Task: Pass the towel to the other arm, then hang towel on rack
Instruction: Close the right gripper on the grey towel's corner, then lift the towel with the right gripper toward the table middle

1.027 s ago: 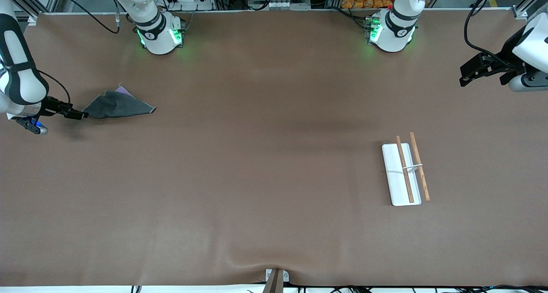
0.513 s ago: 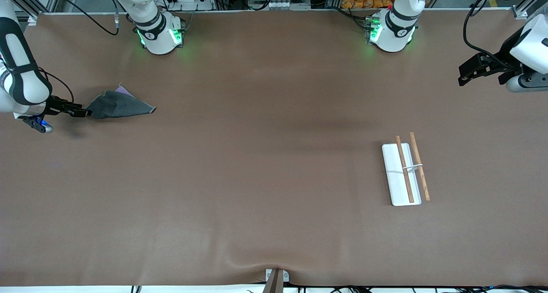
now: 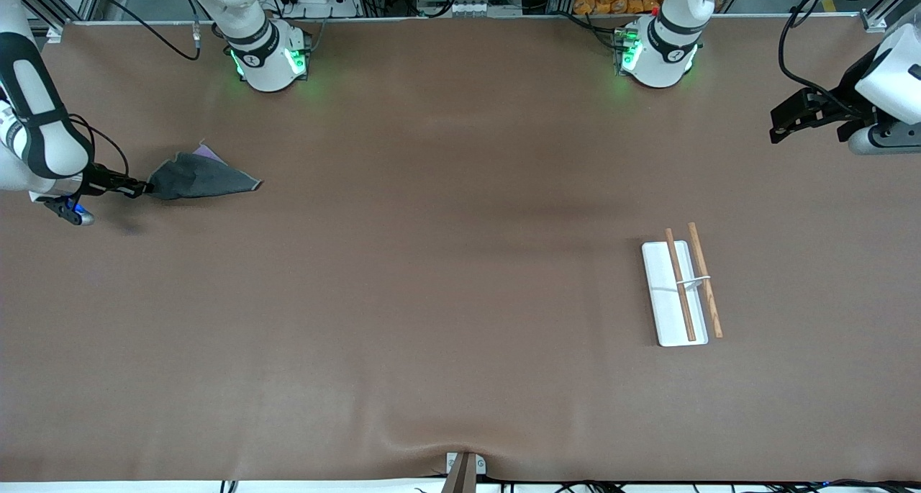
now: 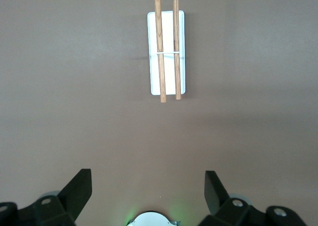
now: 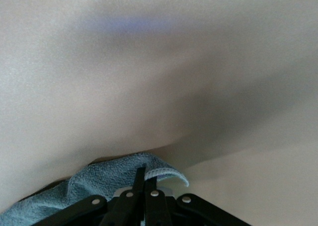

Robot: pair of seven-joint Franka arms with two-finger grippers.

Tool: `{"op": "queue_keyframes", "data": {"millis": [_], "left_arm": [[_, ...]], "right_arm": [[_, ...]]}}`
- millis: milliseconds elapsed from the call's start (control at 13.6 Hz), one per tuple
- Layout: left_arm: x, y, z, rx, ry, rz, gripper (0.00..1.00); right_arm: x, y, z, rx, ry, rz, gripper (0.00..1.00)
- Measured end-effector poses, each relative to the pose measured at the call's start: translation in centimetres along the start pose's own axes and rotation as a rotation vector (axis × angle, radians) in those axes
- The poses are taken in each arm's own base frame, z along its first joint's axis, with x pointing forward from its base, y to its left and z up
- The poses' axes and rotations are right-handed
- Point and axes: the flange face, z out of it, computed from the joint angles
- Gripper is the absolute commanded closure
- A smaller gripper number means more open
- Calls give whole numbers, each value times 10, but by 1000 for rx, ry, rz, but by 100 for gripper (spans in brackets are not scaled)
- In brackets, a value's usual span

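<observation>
Grey towel [image 3: 201, 178] lies on the table [image 3: 432, 263] at the right arm's end; the right gripper [image 3: 144, 188] is clamped on its corner. Left gripper [image 3: 781, 122] waits spread wide, well apart from the rack [image 3: 680, 286]

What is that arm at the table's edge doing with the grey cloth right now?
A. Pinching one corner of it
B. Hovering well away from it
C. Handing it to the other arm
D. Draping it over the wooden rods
A: the right gripper is shut on a corner of the towel, which lies on the table, away from the rack.
</observation>
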Motion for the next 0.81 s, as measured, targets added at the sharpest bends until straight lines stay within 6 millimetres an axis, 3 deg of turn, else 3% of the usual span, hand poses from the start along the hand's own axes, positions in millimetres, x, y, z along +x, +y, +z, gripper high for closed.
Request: {"op": "queue_keyframes", "data": {"millis": [220,367,807], "left_arm": [[0,0,0,0,0,0,0],[0,0,0,0,0,0,0],[0,0,0,0,-1,0,0]], "right_arm": [[1,-9,-2,3,-8,-15,100],[0,-33,-16,20,-21,-47,100],[-9,-127,-106,0,-78,-37,100]]}}
